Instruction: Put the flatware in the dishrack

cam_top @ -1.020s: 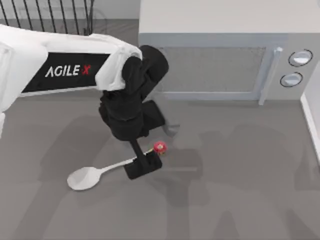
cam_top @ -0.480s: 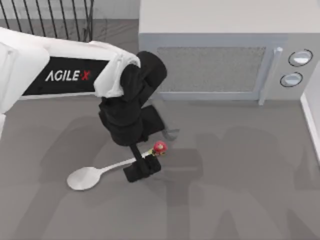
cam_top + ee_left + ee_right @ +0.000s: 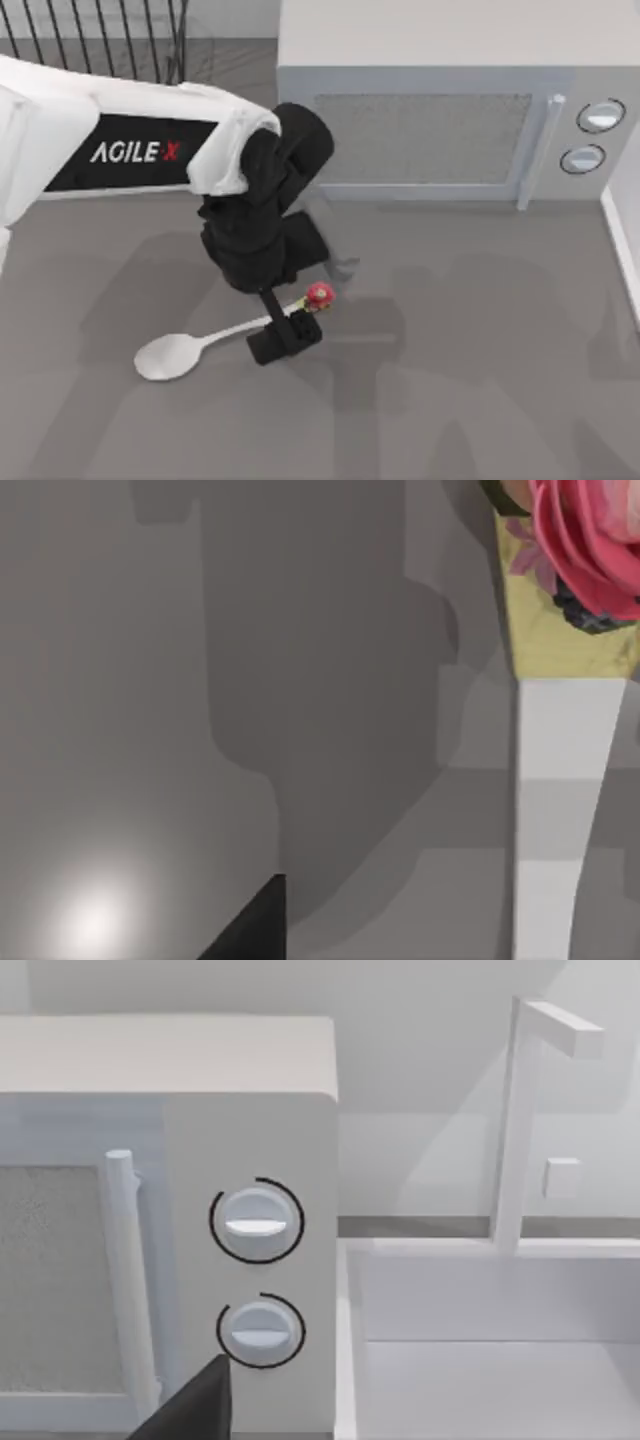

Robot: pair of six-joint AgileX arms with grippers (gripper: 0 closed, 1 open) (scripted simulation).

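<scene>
White plastic catches the eye first: the spoon (image 3: 190,349) lies flat on the grey table (image 3: 480,380), bowl toward the left side, slim handle running up to the right and ending in its small red flower (image 3: 319,294). The left gripper (image 3: 285,333) sits low over that handle, close to the flower end, its dark fingers (image 3: 272,346) straddling the shaft. Compared with a second ago the arm has shifted only slightly and the fingers have barely moved, while the spoon rests exactly where it did. From where I stand I cannot tell whether the pincer has clamped the handle or merely brackets it; the left wrist view shows the handle (image 3: 555,810) running beside a dark fingertip edge (image 3: 250,925), nothing decisive. That settling suggests the grasp is being made, not the lift. The dishrack (image 3: 100,35) waits at the far left corner, beside the microwave (image 3: 440,120). The right arm is parked off to the right.
</scene>
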